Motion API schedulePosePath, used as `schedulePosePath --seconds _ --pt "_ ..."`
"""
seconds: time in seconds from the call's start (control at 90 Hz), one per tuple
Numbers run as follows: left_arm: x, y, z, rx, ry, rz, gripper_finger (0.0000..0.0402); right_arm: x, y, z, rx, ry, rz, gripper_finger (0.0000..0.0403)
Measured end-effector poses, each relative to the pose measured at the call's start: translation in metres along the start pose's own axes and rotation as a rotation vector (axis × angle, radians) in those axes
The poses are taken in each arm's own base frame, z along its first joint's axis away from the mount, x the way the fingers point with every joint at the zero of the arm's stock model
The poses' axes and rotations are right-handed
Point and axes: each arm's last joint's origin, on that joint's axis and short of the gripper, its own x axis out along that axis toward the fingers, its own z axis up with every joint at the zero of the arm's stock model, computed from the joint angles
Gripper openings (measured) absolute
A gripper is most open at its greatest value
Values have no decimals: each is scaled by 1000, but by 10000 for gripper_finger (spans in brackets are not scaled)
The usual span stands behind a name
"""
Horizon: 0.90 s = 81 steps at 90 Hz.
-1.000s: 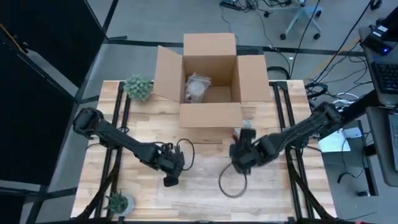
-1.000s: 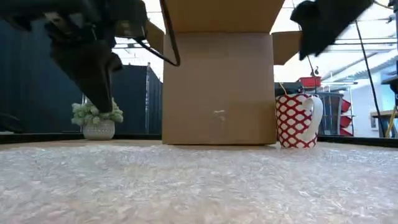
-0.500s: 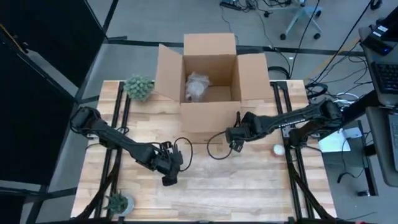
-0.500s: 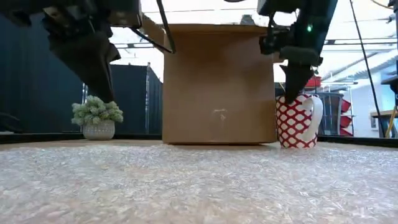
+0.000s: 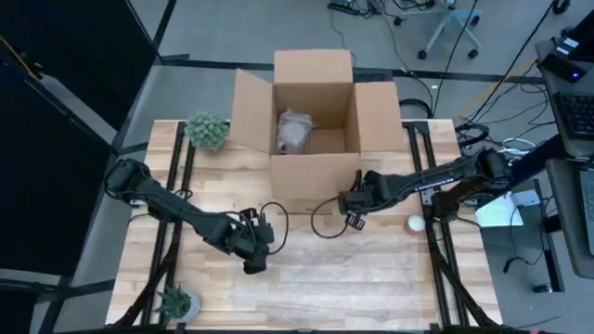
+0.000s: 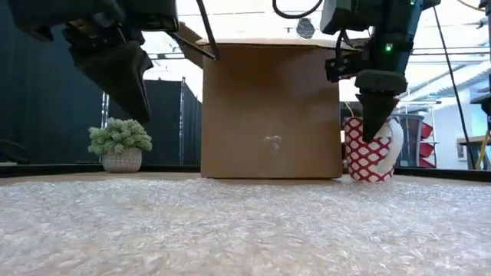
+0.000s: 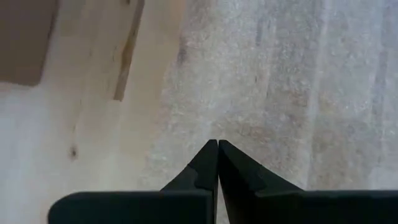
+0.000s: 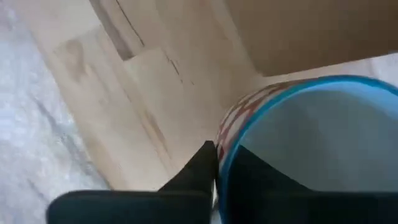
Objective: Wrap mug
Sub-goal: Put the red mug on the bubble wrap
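The bubble wrap is lying flat across the near half of the table, filling the foreground of the low view. The left gripper is hovering above this sheet at the table's centre-left, with its fingers pressed together at the tips and nothing between them; the left wrist view is showing the sheet's edge and bare wood beyond. A small plant is sitting at the near left corner of the table. Farther in, the right gripper is reaching down to the mug, which is standing upright on the wood just in front of the box, toward its right side, with its handle facing right in the low view. The right wrist view is showing one dark finger outside the mug's red-and-white patterned wall and the other inside its blue interior, so the fingers are straddling the rim; whether they are clamping it, I cannot tell. A small white ball is resting on the table to the right of the mug. The box is standing open with its flaps spread, and a wrapped bundle is lying inside it. A second plant is standing beside the box's left flap at the far left.
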Motion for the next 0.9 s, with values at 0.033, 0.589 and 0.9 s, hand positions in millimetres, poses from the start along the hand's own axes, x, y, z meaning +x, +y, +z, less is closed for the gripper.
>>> schedulePosePath --seconds 0.033,0.589,0.9 --pt "0 0 0 1 0 0 0 -4 2 1 -6 -4 6 13" --pt "-18 -9 0 31 12 -60 0 -103 120 -8 -318 -464 563 5" --pt "-42 -20 -7 16 18 -121 0 -76 169 3 -473 -306 501 5"
